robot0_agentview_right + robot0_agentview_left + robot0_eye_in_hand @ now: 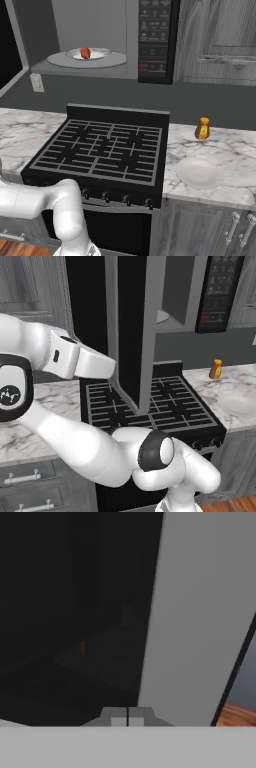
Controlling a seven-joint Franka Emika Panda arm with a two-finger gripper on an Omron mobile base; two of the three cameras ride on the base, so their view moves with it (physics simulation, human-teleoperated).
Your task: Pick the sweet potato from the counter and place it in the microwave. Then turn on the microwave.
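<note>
Sweet potato [85, 52]: lay on plate [102, 51] inside microwave [100, 40]; door [131, 331] open; fingers [128, 717] together, empty; start pending

No text can be read: the microwave's button panel [153, 40] carries small light and red markings at its twelve and six o'clock ends, all too blurred to make out.

One sweet potato [85, 52], one bottle [202, 129]

kitchen: gas stovetop [102, 145], microwave [100, 40] above, marble counter [225, 150].
</note>
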